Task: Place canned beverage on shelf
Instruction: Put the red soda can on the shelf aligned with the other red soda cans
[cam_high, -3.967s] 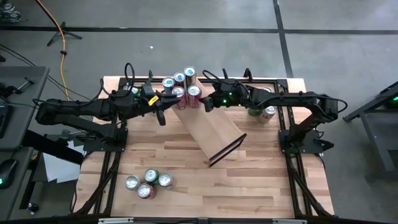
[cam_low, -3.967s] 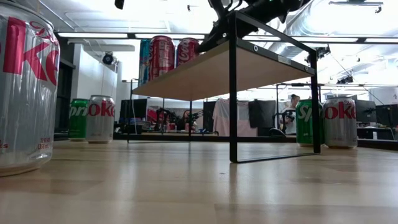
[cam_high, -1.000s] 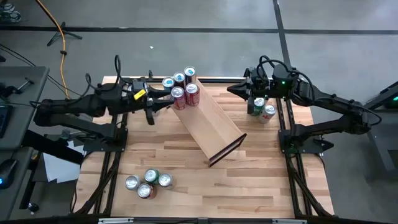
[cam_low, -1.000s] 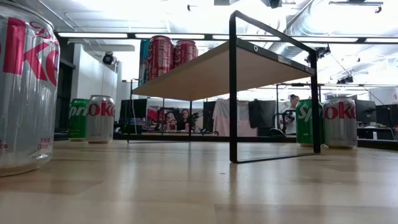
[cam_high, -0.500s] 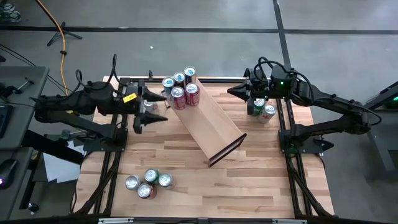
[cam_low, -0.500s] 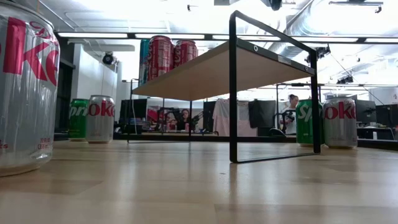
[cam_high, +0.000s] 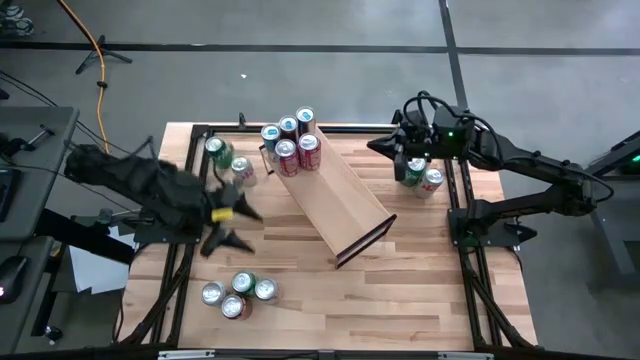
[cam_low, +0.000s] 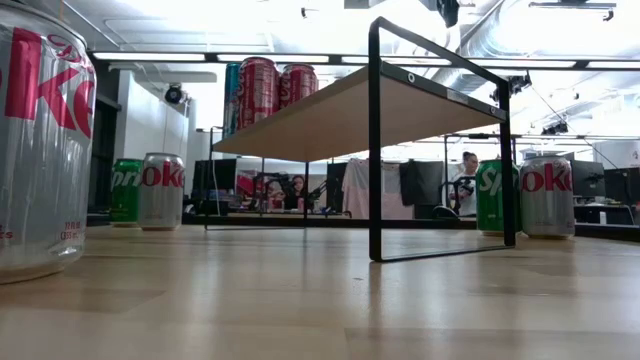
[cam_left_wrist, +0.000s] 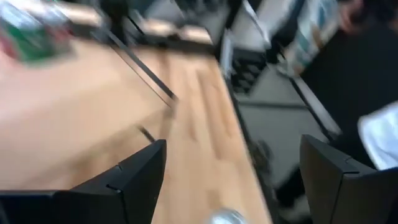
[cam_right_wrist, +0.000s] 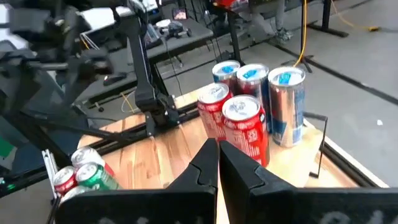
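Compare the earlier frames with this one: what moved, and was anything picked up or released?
The left gripper left the five tall cans standing on the pale-wood shelf plank, opened, and swung toward the four-can cluster at the table's near edge, holding nothing. The right gripper pulled back from the shelf to the green and silver cans and is shut. Shelf and cans stayed put.

2 dark arms, black cables; left arm (cam_high: 150, 185) yellow marking.
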